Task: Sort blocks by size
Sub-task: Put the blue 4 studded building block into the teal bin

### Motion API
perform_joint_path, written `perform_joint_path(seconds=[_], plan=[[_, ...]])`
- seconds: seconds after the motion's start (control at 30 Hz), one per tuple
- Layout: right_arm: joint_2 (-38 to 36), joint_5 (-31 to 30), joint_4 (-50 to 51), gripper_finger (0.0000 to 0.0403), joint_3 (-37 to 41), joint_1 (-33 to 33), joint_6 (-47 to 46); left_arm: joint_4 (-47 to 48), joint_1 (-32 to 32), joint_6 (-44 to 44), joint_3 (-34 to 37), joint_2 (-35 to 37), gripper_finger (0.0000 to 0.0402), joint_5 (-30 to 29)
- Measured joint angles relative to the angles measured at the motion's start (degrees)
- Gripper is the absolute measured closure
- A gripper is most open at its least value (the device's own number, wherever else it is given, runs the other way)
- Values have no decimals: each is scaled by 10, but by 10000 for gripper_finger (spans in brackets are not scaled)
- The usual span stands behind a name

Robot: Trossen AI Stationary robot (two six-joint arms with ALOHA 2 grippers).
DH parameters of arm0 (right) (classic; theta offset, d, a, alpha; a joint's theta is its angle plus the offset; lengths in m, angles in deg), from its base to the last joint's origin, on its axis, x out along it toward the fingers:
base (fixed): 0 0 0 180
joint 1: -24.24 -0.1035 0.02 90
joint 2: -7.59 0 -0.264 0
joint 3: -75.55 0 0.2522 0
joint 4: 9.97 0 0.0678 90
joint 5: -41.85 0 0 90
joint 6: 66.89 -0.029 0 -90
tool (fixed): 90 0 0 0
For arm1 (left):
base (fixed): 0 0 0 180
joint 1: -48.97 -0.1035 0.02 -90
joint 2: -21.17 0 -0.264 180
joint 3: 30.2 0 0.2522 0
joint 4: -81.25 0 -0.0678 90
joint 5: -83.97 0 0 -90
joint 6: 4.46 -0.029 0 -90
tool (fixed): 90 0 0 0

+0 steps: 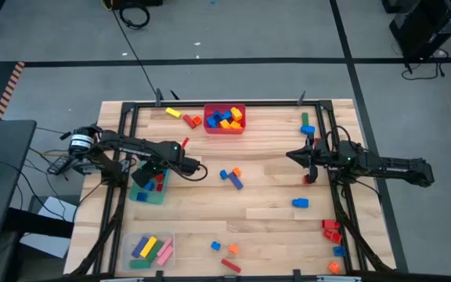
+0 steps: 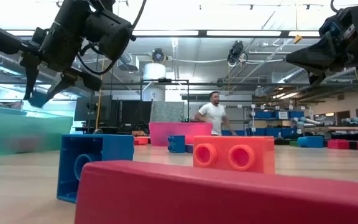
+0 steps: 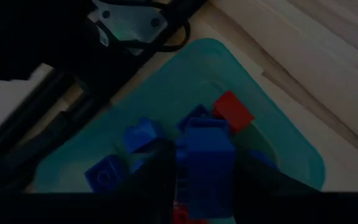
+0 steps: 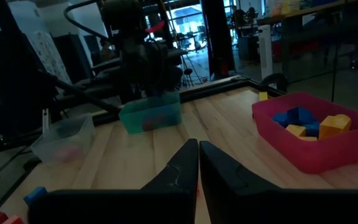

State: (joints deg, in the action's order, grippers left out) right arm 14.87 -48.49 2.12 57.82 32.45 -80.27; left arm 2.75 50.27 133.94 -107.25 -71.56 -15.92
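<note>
My left gripper [image 1: 142, 179] hangs over the green bin [image 1: 151, 193] at the table's left and is opening to let go of a blue block [image 3: 207, 152]. Below it, several blue blocks [image 3: 143, 134] and a red block [image 3: 233, 111] lie in the bin. In the low view the left gripper [image 2: 40, 93] is just above the bin's rim [image 2: 17, 113]. My right gripper [image 1: 294, 156] is shut and empty above the table's right part; its closed fingers show in the right wrist view [image 4: 198, 163]. Loose blocks [image 1: 230, 177] lie on the table's middle. My left gripper is letting go of the blue block between its two fingers. The fingers come from above, pointing down. The block is lifted clear, over the blocks in the green bin.
A red bin [image 1: 225, 130] with blue and yellow blocks stands at the far middle. A clear bin [image 1: 149, 249] with long blocks stands near left. Loose blocks lie near the right edge [image 1: 332, 229] and the near edge [image 1: 231, 265]. A person [image 2: 213, 115] stands in the room beyond.
</note>
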Motion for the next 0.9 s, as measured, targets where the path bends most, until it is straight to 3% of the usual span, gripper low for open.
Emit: perform_joint_path(seconds=[0.4,0.57,0.77,0.9], plan=[[0,0,0,369,0,0,0,-10,0,-4,-5,0,259,-20],[0,0,0,373,0,0,0,-3,-1,-30,-58,0,259,-110],[0,0,0,372,0,0,0,4,-2,-125,-129,0,259,-268],[0,0,0,368,0,0,0,3,-2,-188,-162,0,259,-300]])
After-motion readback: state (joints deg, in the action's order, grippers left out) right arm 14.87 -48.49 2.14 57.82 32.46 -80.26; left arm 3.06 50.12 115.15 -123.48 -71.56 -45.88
